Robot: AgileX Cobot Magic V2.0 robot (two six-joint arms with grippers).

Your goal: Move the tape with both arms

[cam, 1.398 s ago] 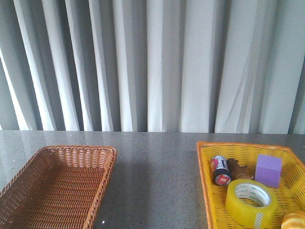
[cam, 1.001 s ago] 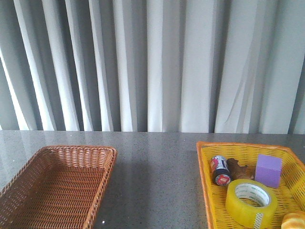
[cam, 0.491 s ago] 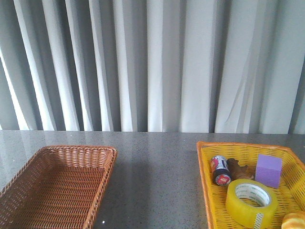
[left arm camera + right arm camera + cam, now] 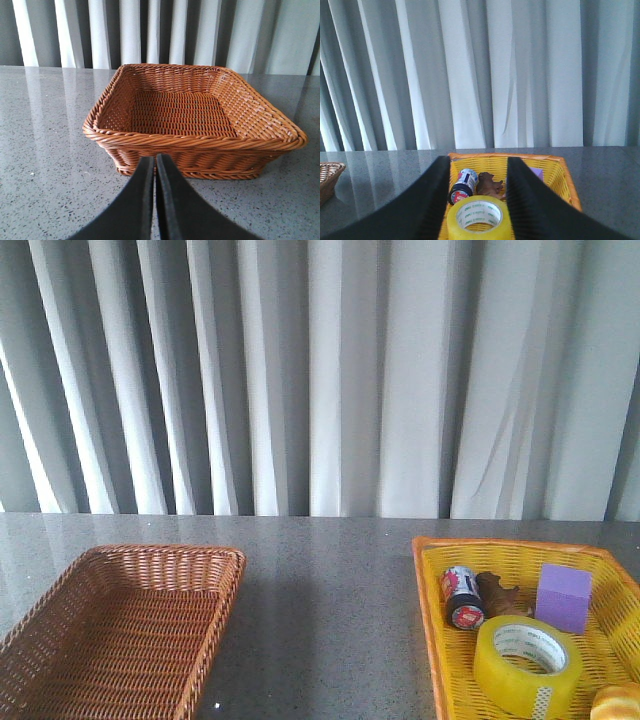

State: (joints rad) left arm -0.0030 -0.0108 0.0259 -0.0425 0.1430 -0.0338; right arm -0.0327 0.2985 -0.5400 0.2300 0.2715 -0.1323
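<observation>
The tape (image 4: 522, 664) lies flat in the near part of the yellow basket (image 4: 428, 585), core hole up, with a small can (image 4: 462, 597) and a brown figure (image 4: 497, 592) just behind it and the purple cube (image 4: 564, 597) beyond. My right end effector (image 4: 476, 200) hangs short of the roll, fingers apart, and the roll sits between them in the wrist view. I judge the pickup is the step in hand. I would come forward and down, straddle the roll's wall without nudging the can, then close. My left end effector (image 4: 154, 172) waits with fingers together before the wicker basket (image 4: 195, 105) on the counter (image 4: 330, 590); it must open for the handover.
</observation>
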